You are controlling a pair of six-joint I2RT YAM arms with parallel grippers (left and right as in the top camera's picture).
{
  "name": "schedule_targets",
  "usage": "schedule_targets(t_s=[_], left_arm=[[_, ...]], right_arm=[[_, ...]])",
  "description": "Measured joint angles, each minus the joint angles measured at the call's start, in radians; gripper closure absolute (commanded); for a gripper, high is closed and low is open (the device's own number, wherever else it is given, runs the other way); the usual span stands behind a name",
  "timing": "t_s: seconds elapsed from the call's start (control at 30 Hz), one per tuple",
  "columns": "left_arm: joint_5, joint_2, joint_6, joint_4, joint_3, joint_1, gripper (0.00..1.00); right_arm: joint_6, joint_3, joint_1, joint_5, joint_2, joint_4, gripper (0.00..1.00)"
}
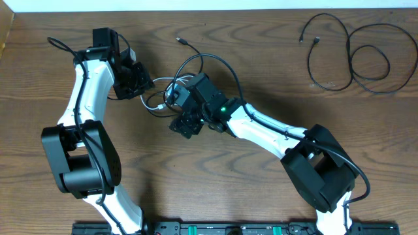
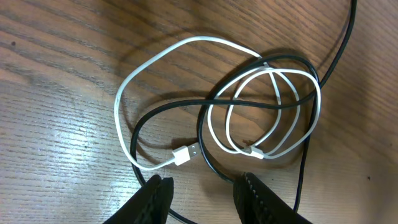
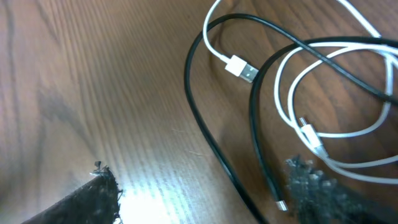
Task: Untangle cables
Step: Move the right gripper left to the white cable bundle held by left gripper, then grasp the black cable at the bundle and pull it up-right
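A white cable point(image 2: 121, 99) and a black cable point(image 2: 163, 109) lie looped through each other on the wooden table, in a tangle point(image 1: 159, 99) between the two arms. The white USB plug point(image 2: 186, 153) lies just ahead of my left gripper point(image 2: 208, 199), which is open above the table with a stretch of black cable under the gap. My right gripper point(image 3: 205, 199) is open too. The black cable point(image 3: 205, 134) runs between its fingers, and a small metal plug tip point(image 3: 281, 204) lies beside the right finger point(image 3: 317, 193). Neither gripper holds anything.
A separate long black cable point(image 1: 353, 59) lies loosely coiled at the far right of the table. One black cable end point(image 1: 183, 41) reaches toward the far edge above the tangle. The arm bases stand at the near edge.
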Motion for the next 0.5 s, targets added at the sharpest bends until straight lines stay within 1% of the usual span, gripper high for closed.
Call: schedule_targets(t_s=[0.03, 0.1, 0.13, 0.17, 0.23, 0.27, 0.3, 0.33, 0.5], left_arm=[[0.000, 0.000, 0.000, 0.000, 0.000, 0.000, 0.60], [0.000, 0.000, 0.000, 0.000, 0.000, 0.000, 0.60], [0.000, 0.000, 0.000, 0.000, 0.000, 0.000, 0.61], [0.000, 0.000, 0.000, 0.000, 0.000, 0.000, 0.60], [0.000, 0.000, 0.000, 0.000, 0.000, 0.000, 0.60], [0.000, 0.000, 0.000, 0.000, 0.000, 0.000, 0.60], [0.000, 0.000, 0.000, 0.000, 0.000, 0.000, 0.60], [0.000, 0.000, 0.000, 0.000, 0.000, 0.000, 0.60], [0.000, 0.000, 0.000, 0.000, 0.000, 0.000, 0.60]], right_arm=[[-0.020, 0.000, 0.000, 0.005, 0.002, -0.004, 0.22], [-0.050, 0.000, 0.000, 0.012, 0.007, -0.008, 0.21], [-0.078, 0.000, 0.000, 0.018, 0.018, -0.008, 0.25], [-0.087, 0.000, 0.000, 0.019, 0.026, -0.008, 0.32], [-0.101, 0.000, 0.000, 0.023, 0.050, -0.005, 0.55], [-0.111, 0.000, 0.000, 0.023, 0.058, -0.005, 0.77], [-0.116, 0.000, 0.000, 0.027, 0.072, -0.003, 0.93], [-0.121, 0.000, 0.000, 0.027, 0.082, -0.004, 0.99], [-0.126, 0.000, 0.000, 0.025, 0.091, -0.006, 0.99]])
